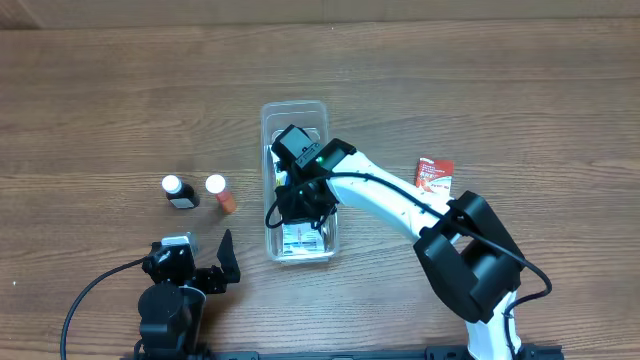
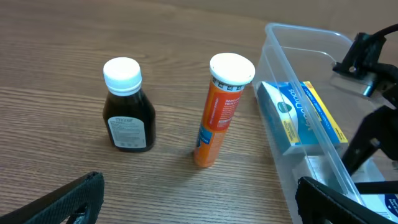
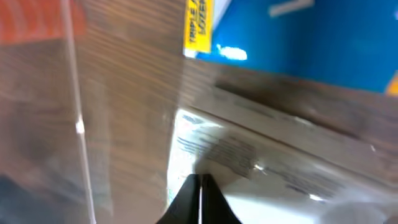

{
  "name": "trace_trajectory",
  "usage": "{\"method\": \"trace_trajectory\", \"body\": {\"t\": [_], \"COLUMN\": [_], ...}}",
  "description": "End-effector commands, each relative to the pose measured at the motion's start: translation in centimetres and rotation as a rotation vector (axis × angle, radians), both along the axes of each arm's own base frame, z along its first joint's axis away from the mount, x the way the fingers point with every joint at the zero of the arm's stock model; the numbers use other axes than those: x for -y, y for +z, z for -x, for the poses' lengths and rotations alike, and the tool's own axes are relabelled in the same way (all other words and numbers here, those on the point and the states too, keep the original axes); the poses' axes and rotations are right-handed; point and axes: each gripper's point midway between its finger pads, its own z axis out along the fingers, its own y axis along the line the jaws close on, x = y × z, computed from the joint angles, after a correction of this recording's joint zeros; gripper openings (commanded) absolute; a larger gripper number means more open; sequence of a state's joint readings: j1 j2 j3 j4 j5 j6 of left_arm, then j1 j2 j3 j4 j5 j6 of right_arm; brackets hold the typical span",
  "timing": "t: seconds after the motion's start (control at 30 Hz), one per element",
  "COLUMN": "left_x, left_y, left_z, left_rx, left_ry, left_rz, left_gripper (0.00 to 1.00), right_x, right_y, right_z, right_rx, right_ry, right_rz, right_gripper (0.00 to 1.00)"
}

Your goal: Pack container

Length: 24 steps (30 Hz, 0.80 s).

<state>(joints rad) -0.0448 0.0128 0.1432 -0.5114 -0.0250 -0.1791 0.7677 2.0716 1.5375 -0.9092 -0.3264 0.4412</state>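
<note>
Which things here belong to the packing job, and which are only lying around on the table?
In the job: container, blue box and white packet inside it, right gripper reaching into it.

Lying outside, untouched: dark bottle, orange tube, red packet; probably still to be packed, not clutter.

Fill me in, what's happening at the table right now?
The right gripper is down inside the container, fingers shut at a white packet next to a blue box. The left gripper sits open and idle near the dark bottle and orange tube, both outside the container. A red packet lies outside too.
</note>
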Motion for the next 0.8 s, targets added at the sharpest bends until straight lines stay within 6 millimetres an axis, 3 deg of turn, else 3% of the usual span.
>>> {"method": "trace_trajectory", "body": {"t": [0.0,0.1,0.23,0.5,0.6,0.77], "left_x": [0.1,0.1,0.1,0.1,0.1,0.1], "left_y": [0.0,0.0,0.0,0.0,0.0,0.0], "left_z": [0.0,0.0,0.0,0.0,0.0,0.0], "left_rx": [0.006,0.006,0.006,0.006,0.006,0.006], "left_ry": [-0.012,-0.012,-0.012,-0.012,-0.012,-0.012], "left_rz": [-0.013,-0.013,-0.013,-0.013,-0.013,-0.013], "left_gripper": [1.00,1.00,1.00,1.00,1.00,1.00], "right_x": [0.0,0.8,1.8,3.6,3.4,2.2], "right_y": [2.4,4.9,6.9,4.3,2.9,1.3], "right_z": [-2.5,-3.3,-1.8,4.0,6.5,8.8], "right_rx": [0.074,0.090,0.030,-0.134,-0.169,-0.147], "right_ry": [0.062,0.079,0.100,0.195,0.276,0.393], "right_rz": [-0.017,0.016,0.057,0.177,0.187,0.179], "right_gripper": [0.04,0.04,0.04,0.04,0.04,0.04]}}
